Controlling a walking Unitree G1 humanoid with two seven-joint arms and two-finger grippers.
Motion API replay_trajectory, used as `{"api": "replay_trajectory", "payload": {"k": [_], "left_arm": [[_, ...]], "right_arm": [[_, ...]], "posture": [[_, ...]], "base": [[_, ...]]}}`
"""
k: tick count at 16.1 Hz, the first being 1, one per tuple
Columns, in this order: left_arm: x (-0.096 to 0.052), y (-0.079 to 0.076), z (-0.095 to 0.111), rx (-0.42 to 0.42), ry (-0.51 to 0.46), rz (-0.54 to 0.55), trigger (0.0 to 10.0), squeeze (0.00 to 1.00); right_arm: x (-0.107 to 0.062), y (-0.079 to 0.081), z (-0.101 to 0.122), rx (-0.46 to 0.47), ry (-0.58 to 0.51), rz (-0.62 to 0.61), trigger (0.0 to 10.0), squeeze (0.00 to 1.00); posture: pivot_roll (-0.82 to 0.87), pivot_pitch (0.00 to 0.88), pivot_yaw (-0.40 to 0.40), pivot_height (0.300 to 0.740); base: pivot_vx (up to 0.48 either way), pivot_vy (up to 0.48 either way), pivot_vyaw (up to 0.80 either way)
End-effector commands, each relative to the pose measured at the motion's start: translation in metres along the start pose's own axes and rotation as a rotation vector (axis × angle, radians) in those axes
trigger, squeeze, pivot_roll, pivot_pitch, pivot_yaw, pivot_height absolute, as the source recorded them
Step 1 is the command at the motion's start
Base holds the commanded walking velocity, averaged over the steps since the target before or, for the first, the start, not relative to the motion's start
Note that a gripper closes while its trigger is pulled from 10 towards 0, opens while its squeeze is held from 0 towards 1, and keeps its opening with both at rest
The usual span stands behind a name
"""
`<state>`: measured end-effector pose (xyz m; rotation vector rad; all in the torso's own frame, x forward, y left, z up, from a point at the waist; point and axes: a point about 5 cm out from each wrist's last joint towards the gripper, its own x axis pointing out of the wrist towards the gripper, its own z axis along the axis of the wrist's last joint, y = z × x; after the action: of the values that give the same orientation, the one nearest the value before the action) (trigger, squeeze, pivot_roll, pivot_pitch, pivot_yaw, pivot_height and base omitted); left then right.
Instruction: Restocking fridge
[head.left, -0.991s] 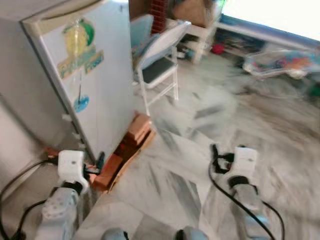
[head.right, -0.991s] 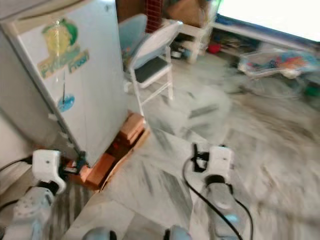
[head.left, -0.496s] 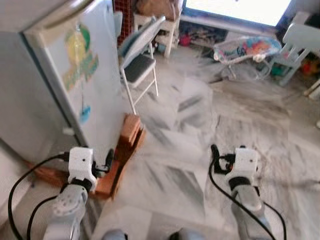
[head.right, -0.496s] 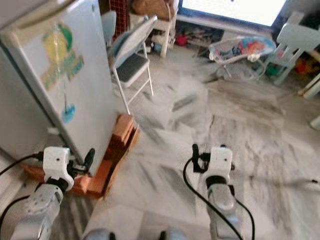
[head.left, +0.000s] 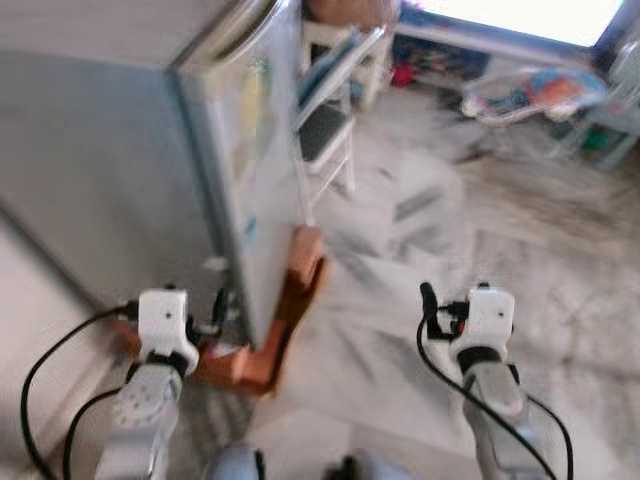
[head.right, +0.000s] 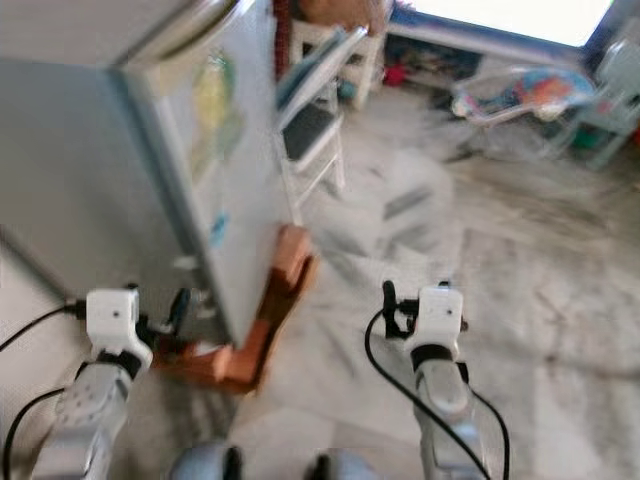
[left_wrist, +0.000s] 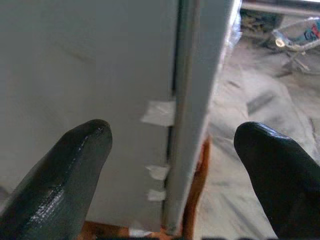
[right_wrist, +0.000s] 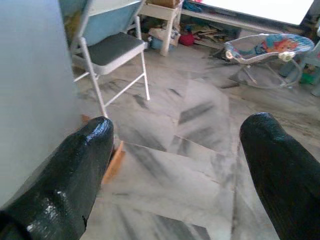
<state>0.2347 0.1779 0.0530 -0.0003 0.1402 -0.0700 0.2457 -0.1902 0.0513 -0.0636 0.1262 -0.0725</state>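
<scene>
The fridge (head.left: 150, 170) stands shut at the robot's left, raised on bricks (head.left: 290, 310), probably to keep it off the floor (head.left: 400, 250). The left gripper (left_wrist: 172, 175) hangs spread and empty before the door edge, likely lining up to open it. The right gripper (right_wrist: 175, 170) hangs empty, fingers apart. A folding chair (head.right: 315, 120) stands beyond.

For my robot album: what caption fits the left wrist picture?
Open left gripper faces the closed fridge door edge.
</scene>
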Motion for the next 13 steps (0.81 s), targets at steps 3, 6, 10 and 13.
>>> {"api": "replay_trajectory", "payload": {"k": [3,6,10,13], "left_arm": [[0.0,-0.009,0.0,-0.014,-0.014,-0.01,10.0,0.0],[0.002,-0.012,0.002,-0.017,-0.021,-0.048,10.0,0.0],[0.004,-0.014,0.006,-0.016,-0.048,-0.091,10.0,0.0],[0.003,-0.018,0.005,-0.02,-0.049,-0.112,10.0,0.0]], "right_arm": [[-0.004,-0.009,-0.003,-0.012,0.016,-0.025,10.0,0.0],[-0.003,-0.009,-0.002,-0.013,0.013,-0.024,10.0,0.0],[-0.002,-0.006,-0.001,-0.011,0.013,-0.017,10.0,0.0],[-0.002,-0.008,-0.001,-0.009,0.012,-0.022,10.0,0.0]], "posture": [[0.08,0.089,-0.09,0.74],[0.08,0.092,-0.092,0.74],[0.08,0.091,-0.09,0.74],[0.08,0.092,-0.087,0.74]], "base": [[0.0,0.0,0.0],[0.0,0.0,0.0],[0.0,0.0,0.0],[0.167,0.0,0.0]]}}
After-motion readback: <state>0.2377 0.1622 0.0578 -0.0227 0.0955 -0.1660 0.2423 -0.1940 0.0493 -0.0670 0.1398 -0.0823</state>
